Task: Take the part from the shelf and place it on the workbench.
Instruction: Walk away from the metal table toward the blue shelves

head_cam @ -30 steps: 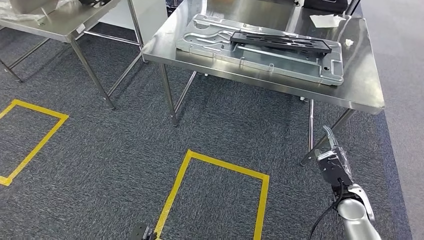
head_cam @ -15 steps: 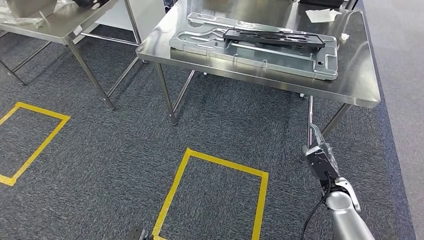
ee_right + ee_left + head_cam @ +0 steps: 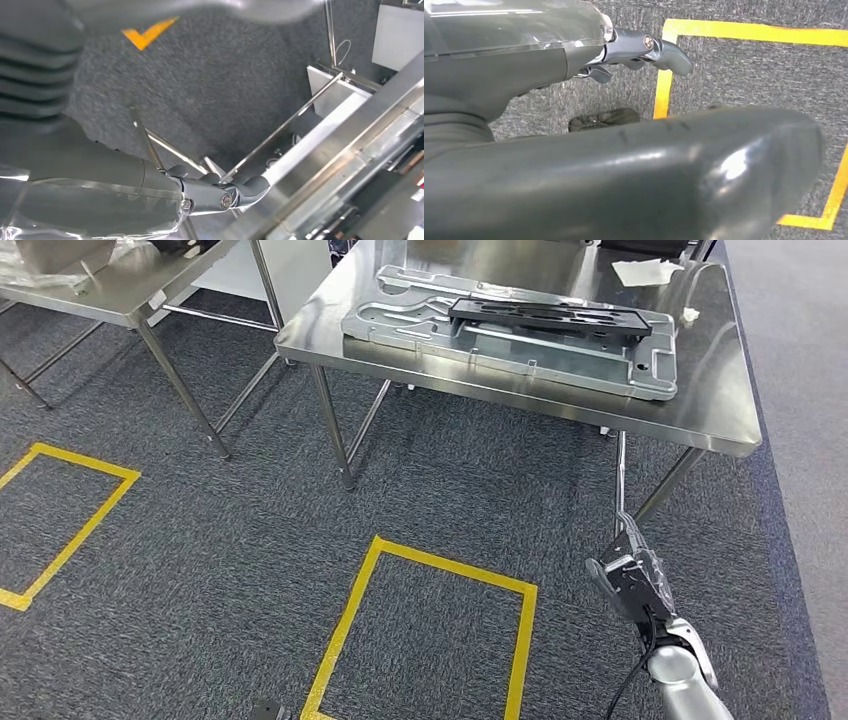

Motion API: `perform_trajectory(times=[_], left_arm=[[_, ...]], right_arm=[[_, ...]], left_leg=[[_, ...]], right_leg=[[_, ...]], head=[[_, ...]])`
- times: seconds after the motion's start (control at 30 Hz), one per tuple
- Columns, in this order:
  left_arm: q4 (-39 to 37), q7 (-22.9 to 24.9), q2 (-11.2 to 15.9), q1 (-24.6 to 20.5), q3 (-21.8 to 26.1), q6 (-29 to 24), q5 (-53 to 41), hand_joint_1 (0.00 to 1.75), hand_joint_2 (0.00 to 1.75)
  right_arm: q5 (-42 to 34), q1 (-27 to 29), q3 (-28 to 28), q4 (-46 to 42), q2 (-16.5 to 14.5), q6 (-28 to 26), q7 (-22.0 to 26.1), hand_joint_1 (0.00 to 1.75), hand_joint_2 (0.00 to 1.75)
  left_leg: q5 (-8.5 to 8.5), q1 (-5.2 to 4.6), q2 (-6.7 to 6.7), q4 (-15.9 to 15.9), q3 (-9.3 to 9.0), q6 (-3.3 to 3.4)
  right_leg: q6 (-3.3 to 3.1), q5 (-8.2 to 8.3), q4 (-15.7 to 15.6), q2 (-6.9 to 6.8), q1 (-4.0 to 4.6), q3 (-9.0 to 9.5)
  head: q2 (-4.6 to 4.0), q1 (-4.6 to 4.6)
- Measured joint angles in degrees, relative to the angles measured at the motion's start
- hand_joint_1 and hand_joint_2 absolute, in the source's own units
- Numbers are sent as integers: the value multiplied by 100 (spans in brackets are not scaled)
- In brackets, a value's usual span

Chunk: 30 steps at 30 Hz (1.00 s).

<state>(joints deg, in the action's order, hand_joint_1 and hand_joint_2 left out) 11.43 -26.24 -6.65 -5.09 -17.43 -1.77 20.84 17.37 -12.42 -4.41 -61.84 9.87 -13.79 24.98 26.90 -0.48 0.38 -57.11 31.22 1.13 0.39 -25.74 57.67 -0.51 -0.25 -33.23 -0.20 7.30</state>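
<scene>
an industrial workshop or assembly floor is shown. a stainless steel workbench (image 3: pixel 700 410) is set on dark grey carpet (image 3: pixel 200 570), and a stamped metal panel (image 3: pixel 520 345) is laid on it. left of the workbench a second steel table (image 3: pixel 120 285) is seen; yellow floor-marking rectangles (image 3: pixel 430 635) are taped before it.

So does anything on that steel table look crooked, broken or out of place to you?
Nothing stands out. The black part lies flat on the grey metal panel, which sits squarely on the workbench. A crumpled white scrap lies near the panel's far right corner, and a sheet of paper beyond it. No spill or damage shows.
</scene>
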Motion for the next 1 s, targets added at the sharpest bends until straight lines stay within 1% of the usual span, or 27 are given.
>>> perform_trajectory(times=[0.07,0.1,0.2,0.23,0.27,0.3,0.33,0.4,0.43,0.47,0.5,0.53,0.57,0.6,0.63,0.67,0.7,0.73,0.77,0.8,0.83,0.87,0.9,0.93,0.97,1.0], left_arm=[[0,2,-2,5,-3,0,-10,0,0],[0,3,-3,9,-4,0,-13,0,0],[0,7,-3,26,-5,-1,-17,0,0],[0,9,-9,31,-7,-1,-19,0,0],[0,13,-15,35,-8,-1,-21,0,0],[0,17,-21,37,-9,0,-22,0,0],[0,22,-28,41,-10,1,-22,0,0],[0,34,-33,50,-10,7,-16,0,0],[0,38,-34,57,-10,11,-10,0,0],[0,43,-34,62,-10,14,-3,0,0],[0,46,-34,64,-10,16,6,0,0],[0,50,-34,65,-10,16,13,0,0],[0,55,-31,64,-9,17,19,0,0],[0,59,-25,63,-9,17,26,0,0],[0,64,-20,62,-8,17,33,0,0],[0,68,-14,63,-8,17,43,0,0],[0,73,-11,64,-8,17,53,0,0],[0,78,-11,63,-8,17,62,0,0],[0,81,-10,62,-8,17,69,0,0],[0,83,-9,61,-8,17,73,0,0],[0,83,-9,64,-8,16,74,0,0],[0,83,-8,71,-8,16,74,0,0],[0,85,-7,81,-8,15,74,0,0],[0,86,-7,92,-8,15,75,0,0],[0,88,-6,101,-8,15,78,0,0],[0,89,-6,106,-8,15,80,0,0]], right_arm=[[-81,172,17,-71,22,51,44,0,175],[-99,251,21,-103,26,68,62,0,175],[-157,444,25,-216,29,105,78,0,175],[-196,499,32,-271,29,118,77,0,175],[-239,550,39,-322,30,129,75,0,175],[-275,585,48,-361,30,139,71,0,175],[-304,610,59,-383,31,148,62,0,175],[-356,647,82,-395,31,173,39,0,175],[-375,663,93,-396,32,189,30,0,175],[-389,674,99,-395,32,204,23,0,175],[-395,679,102,-395,33,218,19,0,175],[-397,680,104,-395,33,229,15,0,175],[-398,676,104,-394,32,239,11,0,175],[-398,672,104,-398,29,247,9,0,175],[-398,670,104,-402,25,253,6,0,175],[-398,668,102,-407,21,259,4,0,175],[-398,670,101,-411,18,265,4,0,175],[-398,672,100,-412,17,268,2,0,175],[-398,671,99,-412,17,271,2,0,175],[-396,666,100,-412,17,272,0,0,175],[-395,657,100,-412,14,274,-3,0,175],[-393,648,99,-412,8,277,-3,0,175],[-392,643,99,-412,1,281,-5,0,175],[-391,642,98,-411,-6,285,-8,0,175],[-390,644,98,-410,-10,291,-11,0,175],[-390,642,98,-409,-12,296,-16,0,175]], left_leg=[[2,-2,1,-2,3,3],[9,-13,0,-17,14,15],[11,-47,1,-31,36,94],[-24,-22,12,22,12,115],[-66,0,29,88,-17,132],[-109,24,52,153,-42,150],[-142,47,82,202,-54,161],[-156,47,150,216,-37,172],[-152,52,189,207,-26,163],[-143,61,232,192,-18,146],[-125,79,277,162,-11,117],[-97,101,321,116,-3,78],[-57,109,366,52,9,24],[-11,108,405,-22,22,-32],[25,98,441,-74,32,-82],[48,85,481,-103,35,-127],[55,86,525,-109,29,-158],[62,99,560,-102,24,-190],[112,118,526,-140,32,-221],[221,136,435,-265,77,-245],[393,150,304,-503,172,-263],[604,155,164,-852,313,-266],[797,154,77,-1252,484,-260],[918,151,33,-1588,633,-246],[930,147,13,-1753,706,-220],[831,136,-3,-1699,680,-182]], right_leg=[[1,0,0,1,-2,-1],[12,7,-7,2,-16,-1],[64,34,-36,6,-50,1],[79,30,-34,10,-44,3],[94,-8,2,19,-39,-12],[108,-106,126,33,-38,-70],[123,-268,378,42,-43,-188],[168,-639,1121,53,-78,-547],[200,-732,1415,51,-104,-686],[233,-713,1512,45,-135,-730],[269,-578,1356,24,-167,-644],[310,-380,1016,-36,-199,-459],[337,-235,641,-149,-210,-259],[328,-128,333,-240,-215,-104],[292,-96,173,-297,-203,-29],[236,-115,137,-302,-184,-27],[173,-102,145,-238,-178,-50],[124,-96,154,-173,-174,-67],[80,-83,152,-116,-178,-82],[38,-67,148,-58,-181,-95],[0,-52,143,-1,-180,-106],[-27,-42,143,54,-170,-121],[-46,-32,144,117,-154,-136],[-60,-24,145,187,-134,-149],[-69,-16,146,266,-113,-159],[-74,-9,146,348,-93,-163]], head=[[0,0],[0,1],[0,2],[0,1],[0,1],[1,1],[1,0],[1,0],[0,0],[0,0],[0,0],[0,0],[0,0],[1,0],[1,1],[1,1],[1,2],[1,3],[1,3],[1,3],[1,3],[0,2],[0,2],[0,2],[0,2],[0,2]])
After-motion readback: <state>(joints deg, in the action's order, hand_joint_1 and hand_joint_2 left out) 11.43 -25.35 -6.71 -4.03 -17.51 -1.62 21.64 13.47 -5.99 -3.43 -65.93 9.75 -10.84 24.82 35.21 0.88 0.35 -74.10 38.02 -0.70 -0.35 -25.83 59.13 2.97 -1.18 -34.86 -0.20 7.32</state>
